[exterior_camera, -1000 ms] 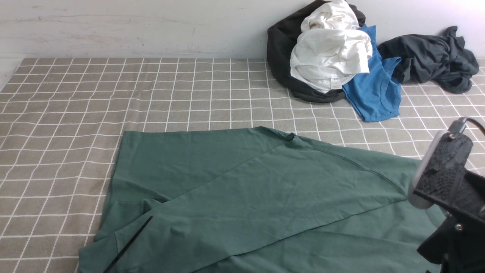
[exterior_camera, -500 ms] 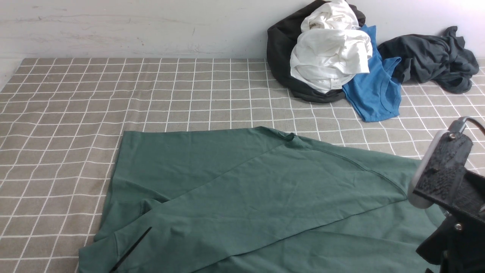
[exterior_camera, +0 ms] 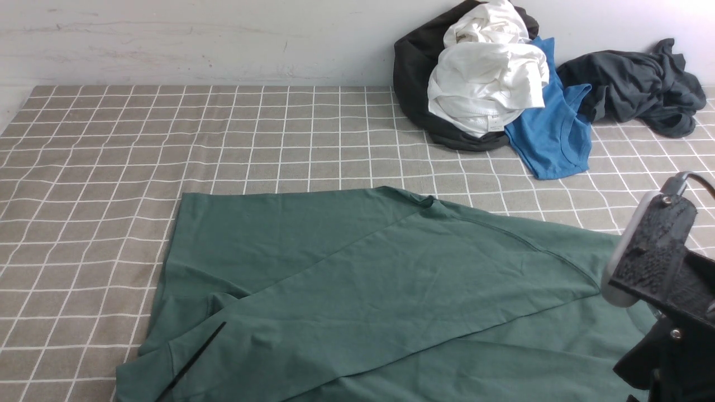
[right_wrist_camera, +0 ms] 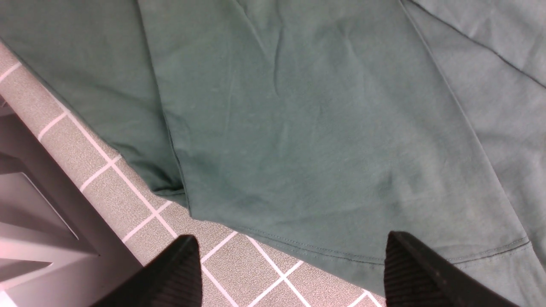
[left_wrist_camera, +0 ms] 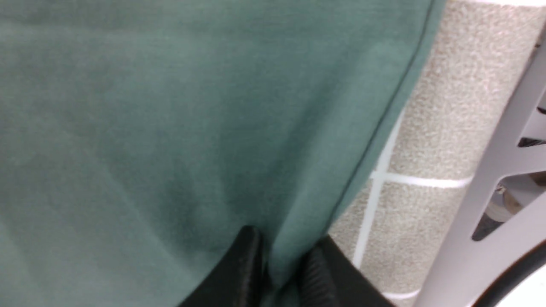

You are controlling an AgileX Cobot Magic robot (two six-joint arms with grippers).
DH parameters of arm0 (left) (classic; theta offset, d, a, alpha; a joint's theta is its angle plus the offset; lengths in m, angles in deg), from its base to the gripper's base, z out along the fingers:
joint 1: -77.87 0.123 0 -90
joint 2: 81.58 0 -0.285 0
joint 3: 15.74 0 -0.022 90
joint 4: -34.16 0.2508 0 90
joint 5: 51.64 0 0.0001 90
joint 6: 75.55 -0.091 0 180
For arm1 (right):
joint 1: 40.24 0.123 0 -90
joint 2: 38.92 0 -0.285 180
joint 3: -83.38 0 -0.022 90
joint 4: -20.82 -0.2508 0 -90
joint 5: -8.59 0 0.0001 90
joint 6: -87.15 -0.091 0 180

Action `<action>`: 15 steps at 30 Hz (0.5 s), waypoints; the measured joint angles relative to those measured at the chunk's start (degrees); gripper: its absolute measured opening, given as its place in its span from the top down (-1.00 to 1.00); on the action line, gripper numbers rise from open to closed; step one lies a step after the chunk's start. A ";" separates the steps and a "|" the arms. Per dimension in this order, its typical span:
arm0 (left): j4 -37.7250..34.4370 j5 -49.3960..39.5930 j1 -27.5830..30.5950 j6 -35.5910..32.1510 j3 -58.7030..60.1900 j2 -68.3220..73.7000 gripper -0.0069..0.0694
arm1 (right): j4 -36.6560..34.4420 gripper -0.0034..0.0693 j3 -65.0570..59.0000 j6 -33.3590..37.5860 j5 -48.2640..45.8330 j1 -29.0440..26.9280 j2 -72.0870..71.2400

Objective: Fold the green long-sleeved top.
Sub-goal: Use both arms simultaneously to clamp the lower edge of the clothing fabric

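Left gripper [left_wrist_camera: 279, 260]: black fingers [left_wrist_camera: 245, 264] nearly together, clamped on a pinch of the green top [exterior_camera: 357, 290] just inside its side edge. Right gripper [right_wrist_camera: 290, 260]: jaws wide apart over the hem, holding nothing.

Front view: the green top lies flat from lower centre to lower right, one layer folded diagonally across. Bare checked tablecloth [exterior_camera: 111, 167] shows at the left and beyond the far edge. Upper right, by the wall: clothes pile [exterior_camera: 486, 84], blue top [exterior_camera: 550, 139] and grey garment [exterior_camera: 637, 89], well apart from the green edge.
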 joint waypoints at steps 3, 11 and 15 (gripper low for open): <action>-2.15 0.00 0.00 0.00 0.00 0.00 0.78 | 0.00 -0.54 0.00 0.00 0.00 0.00 0.00; -1.90 -3.69 0.08 0.32 -0.92 -0.41 0.81 | 0.00 -0.54 0.00 0.00 0.00 0.00 0.00; -0.89 -8.78 2.74 0.51 -3.02 -3.25 0.81 | 0.42 -0.54 0.00 0.00 0.00 0.00 0.00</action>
